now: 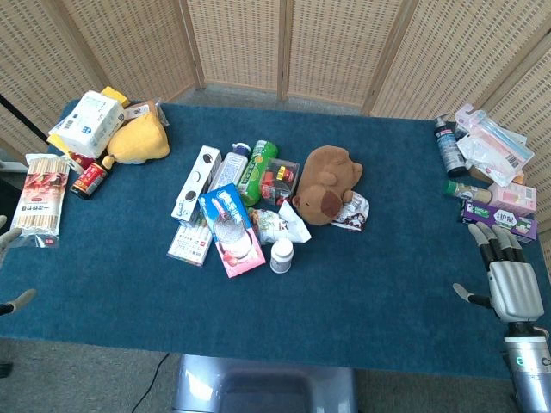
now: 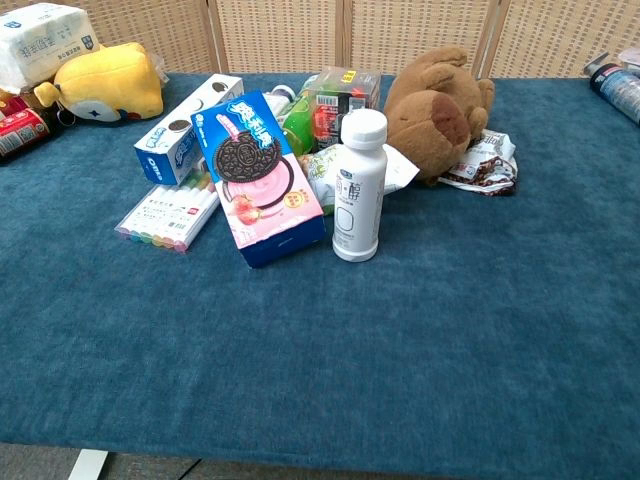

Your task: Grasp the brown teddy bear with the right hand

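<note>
The brown teddy bear [image 1: 327, 182] lies on its side in the middle of the blue table, at the right end of a pile of packages; the chest view shows the brown teddy bear [image 2: 437, 108] at the top centre-right. My right hand [image 1: 508, 280] hovers at the table's right edge, fingers spread and holding nothing, well to the right of the bear. Only the fingertips of my left hand [image 1: 10, 267] show at the left edge, spread apart and empty. Neither hand appears in the chest view.
Beside the bear lie a crumpled wrapper [image 1: 351, 212], a white bottle [image 2: 358, 185], a pink cookie box [image 2: 262, 175], a green bottle [image 1: 258, 170] and a marker pack [image 2: 170, 215]. A yellow plush [image 1: 138, 140] sits far left. Bottles and boxes [image 1: 491, 172] crowd the right edge.
</note>
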